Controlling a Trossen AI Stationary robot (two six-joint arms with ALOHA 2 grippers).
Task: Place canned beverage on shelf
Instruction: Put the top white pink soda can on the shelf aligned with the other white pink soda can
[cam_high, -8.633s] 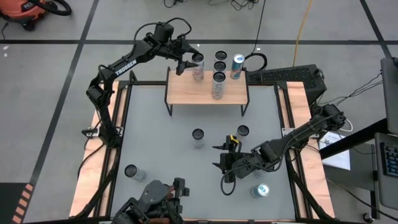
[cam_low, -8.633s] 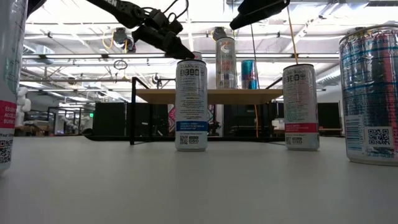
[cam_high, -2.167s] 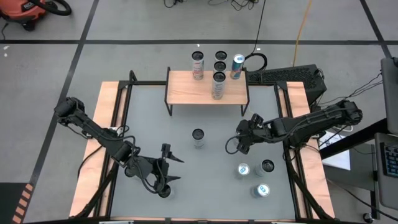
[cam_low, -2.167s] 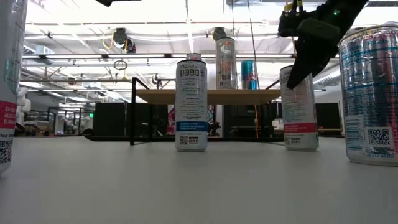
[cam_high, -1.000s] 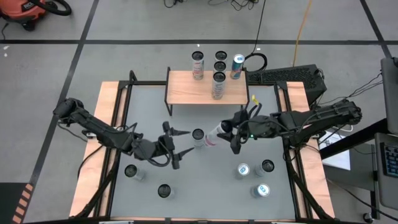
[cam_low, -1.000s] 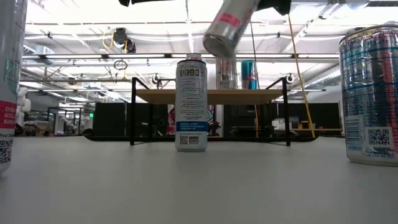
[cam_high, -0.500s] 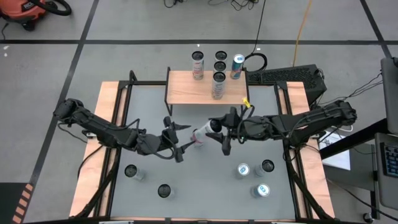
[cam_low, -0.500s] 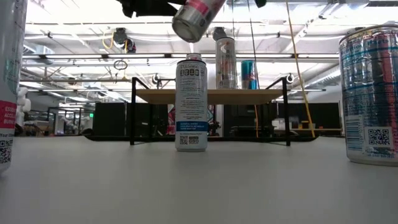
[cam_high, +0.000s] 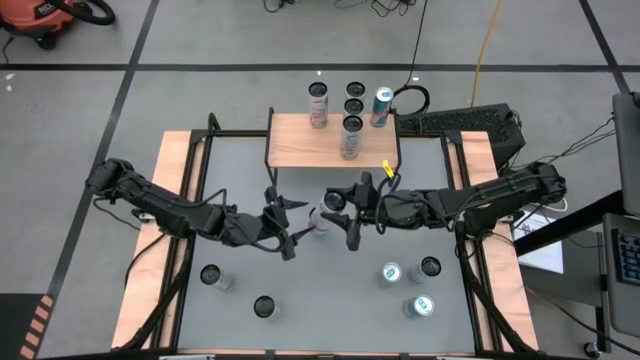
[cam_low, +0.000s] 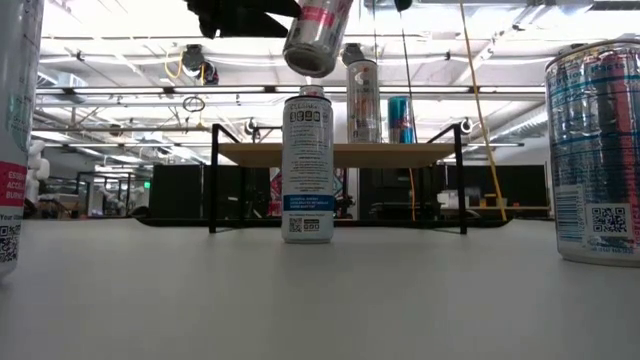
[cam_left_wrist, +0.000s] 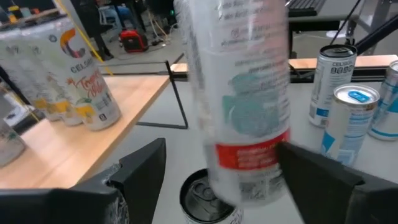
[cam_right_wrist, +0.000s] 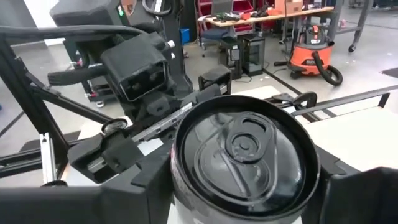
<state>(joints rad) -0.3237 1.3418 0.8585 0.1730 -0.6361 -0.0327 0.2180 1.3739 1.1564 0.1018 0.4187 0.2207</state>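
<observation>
My right gripper (cam_high: 353, 211) is shut on a white can with a red band (cam_high: 328, 209), which is held in the air over the table's middle. The can lies tilted, its bottom end toward the table's left. Straight below it stands a white and blue can (cam_low: 307, 165). My left gripper (cam_high: 293, 226) is open, with a finger on either side of the held can's bottom part (cam_left_wrist: 249, 155). The shelf (cam_high: 305, 146) stands at the table's far edge with several cans upright on its wood top. My right gripper pinches the can between its two fingers, on the side wall just below the top rim (cam_right_wrist: 180, 186). The fingers come level from the table's right. The can is lifted clear and slants, its bottom end (cam_low: 308, 58) lower and toward the left. Whether my left gripper's fingers (cam_left_wrist: 146, 165) touch the can, I cannot tell.
Two cans (cam_high: 211, 275) (cam_high: 264, 306) stand near the table's front left. Three more (cam_high: 391, 272) (cam_high: 429, 267) (cam_high: 420, 305) stand at the front right. The near half of the shelf's plank (cam_high: 300, 155) is bare wood but for one can.
My right gripper has carried the can toward the table's left, over the standing can. It rolled on the way, so the can's bottom end swung down and left. My left gripper has come from the shelf to the table's middle, and its fingers now flank the can's bottom part.
</observation>
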